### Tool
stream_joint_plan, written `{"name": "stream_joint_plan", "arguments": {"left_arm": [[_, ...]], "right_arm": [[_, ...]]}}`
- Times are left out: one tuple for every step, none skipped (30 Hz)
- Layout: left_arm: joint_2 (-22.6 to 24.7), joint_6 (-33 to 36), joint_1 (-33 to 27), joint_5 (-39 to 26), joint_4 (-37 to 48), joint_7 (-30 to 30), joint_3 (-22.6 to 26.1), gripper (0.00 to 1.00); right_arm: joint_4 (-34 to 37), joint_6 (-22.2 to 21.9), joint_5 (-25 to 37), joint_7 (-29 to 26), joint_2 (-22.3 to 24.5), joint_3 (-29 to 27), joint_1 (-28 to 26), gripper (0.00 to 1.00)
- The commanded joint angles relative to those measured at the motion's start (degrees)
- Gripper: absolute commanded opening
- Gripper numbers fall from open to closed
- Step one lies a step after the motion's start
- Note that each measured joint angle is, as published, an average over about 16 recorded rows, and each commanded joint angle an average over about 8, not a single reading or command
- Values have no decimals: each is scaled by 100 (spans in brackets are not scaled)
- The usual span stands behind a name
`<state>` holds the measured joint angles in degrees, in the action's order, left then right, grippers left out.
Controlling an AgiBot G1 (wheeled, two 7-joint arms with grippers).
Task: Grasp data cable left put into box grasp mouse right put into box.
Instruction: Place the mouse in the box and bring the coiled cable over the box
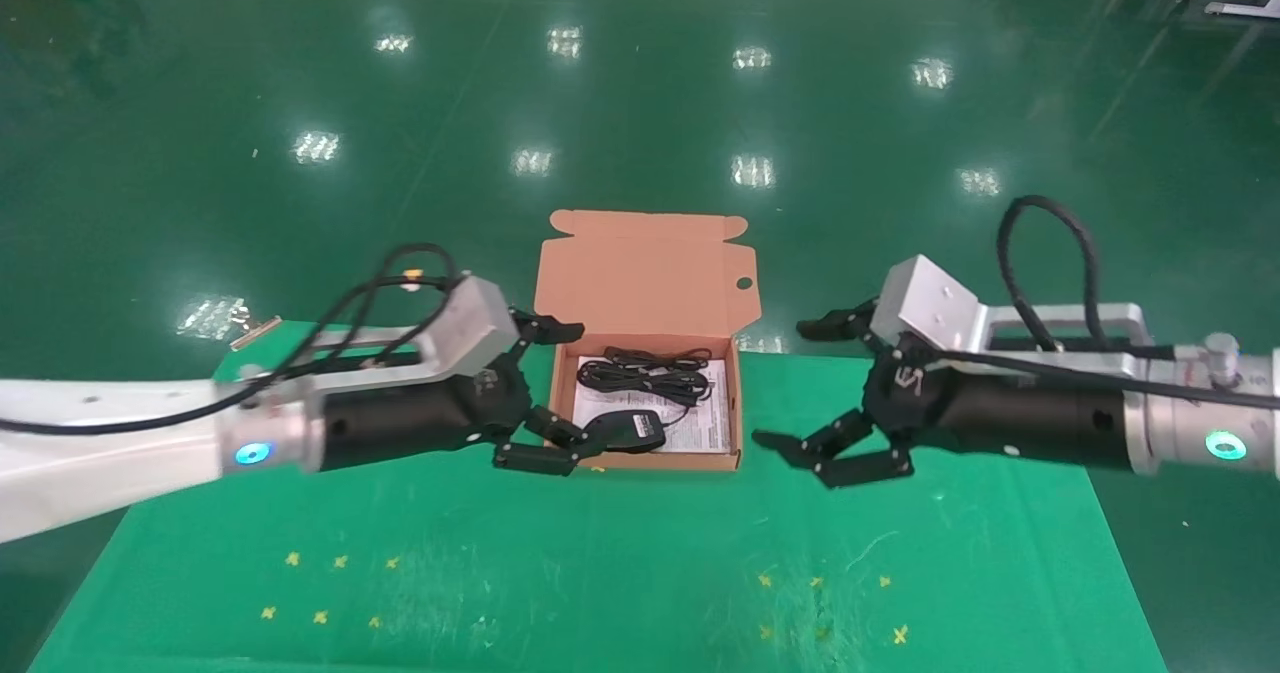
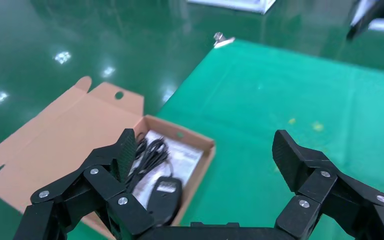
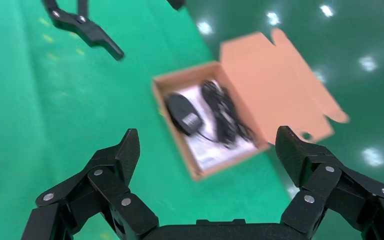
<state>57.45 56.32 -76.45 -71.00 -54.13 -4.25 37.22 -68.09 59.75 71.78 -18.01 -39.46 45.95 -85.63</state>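
The cardboard box [image 1: 670, 461] stands open at the far middle of the green mat, lid [image 1: 645, 273] up behind it. Inside lie the black mouse [image 1: 630, 430] at the front and the bundled data cable [image 1: 650, 373] behind it, on a white sheet. My left gripper [image 1: 560, 393] is open and empty at the box's left side. My right gripper [image 1: 795, 385] is open and empty, a little right of the box. The left wrist view shows the gripper [image 2: 205, 150], box [image 2: 202, 150], mouse [image 2: 165, 197] and cable [image 2: 150, 152]. The right wrist view shows the gripper [image 3: 207, 145], box [image 3: 172, 117], mouse [image 3: 182, 112] and cable [image 3: 225, 115].
The green mat [image 1: 600, 573] has small yellow cross marks [image 1: 330, 560] at front left and front right. A metal clip [image 1: 255, 331] sits at its far left corner. Shiny green floor lies beyond the far edge.
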Motion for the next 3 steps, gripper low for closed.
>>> {"name": "stream_joint_plan", "arguments": {"left_arm": [[-268,352,178,349,-233,-78,-254,100],[-306,400,203,397,-265,-89,-289,100],[-345,452,229,449,-299,-100,-326,100]], "right_arm": [[-67,316,-365,89,54,-365,294,100],[-76,360,-416,101,62,-416,334,100],[-86,407,-470,114,70,-470,378,100]]}}
